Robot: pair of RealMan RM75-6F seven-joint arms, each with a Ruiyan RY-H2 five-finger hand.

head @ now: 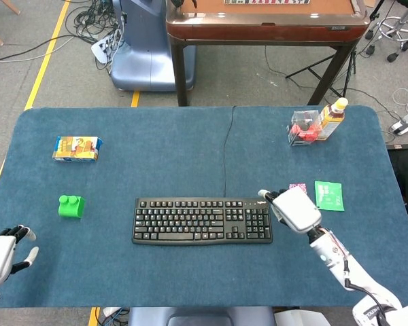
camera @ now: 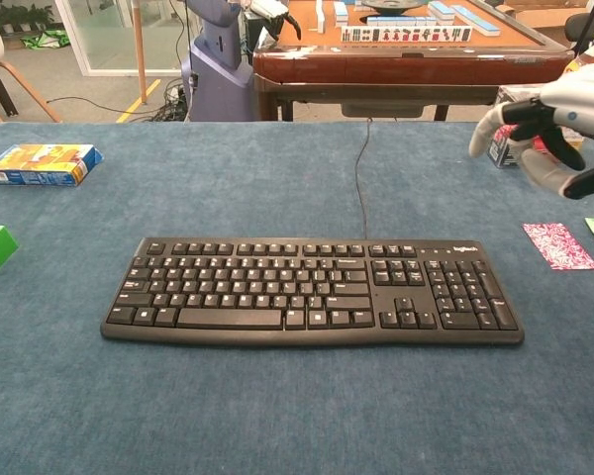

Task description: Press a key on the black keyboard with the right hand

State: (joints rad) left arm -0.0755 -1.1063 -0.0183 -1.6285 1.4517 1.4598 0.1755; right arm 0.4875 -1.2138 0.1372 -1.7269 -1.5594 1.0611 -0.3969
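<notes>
The black keyboard point(head: 202, 221) point(camera: 312, 289) lies flat in the middle of the blue table, its cable running to the far edge. My right hand point(head: 294, 208) point(camera: 554, 129) hovers in the air just right of the keyboard's number pad, fingers curled and holding nothing, not touching the keys. In the chest view it shows at the upper right, above the table. My left hand point(head: 1, 252) hovers at the table's near left corner, fingers apart and empty; the chest view does not show it.
A pink patterned card point(camera: 559, 245) and a green packet point(head: 328, 195) lie right of the keyboard. A clear box of red items point(head: 303, 128) and a bottle point(head: 333, 116) stand at the far right. A green block point(head: 71, 206) and a snack box point(head: 77, 148) sit at the left.
</notes>
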